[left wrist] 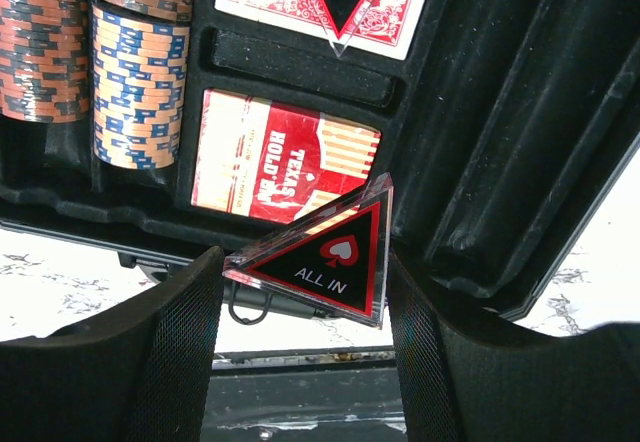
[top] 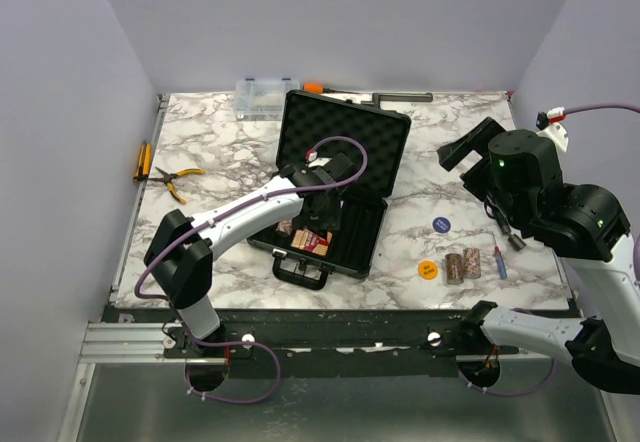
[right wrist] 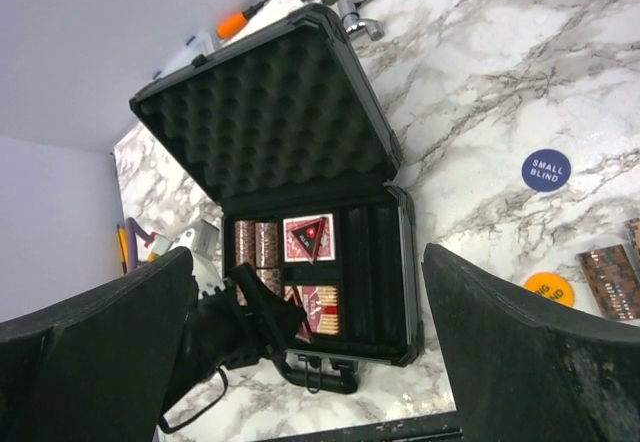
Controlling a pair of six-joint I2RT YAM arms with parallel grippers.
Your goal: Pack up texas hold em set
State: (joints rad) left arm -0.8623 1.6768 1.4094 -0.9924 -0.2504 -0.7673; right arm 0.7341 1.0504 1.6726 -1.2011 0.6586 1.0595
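Left tool (left wrist: pixel 305 267) clamps triangular token (left wrist: pixel 325 254) above case (left wrist: pixel 500 112).

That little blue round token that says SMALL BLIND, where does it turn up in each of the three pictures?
Top external: blue token on the marble table, right of the open black case.
Left wrist: not in it.
Right wrist: at the right, also right of the case, above the orange token.
Shared landmark: the open black case, in all three.
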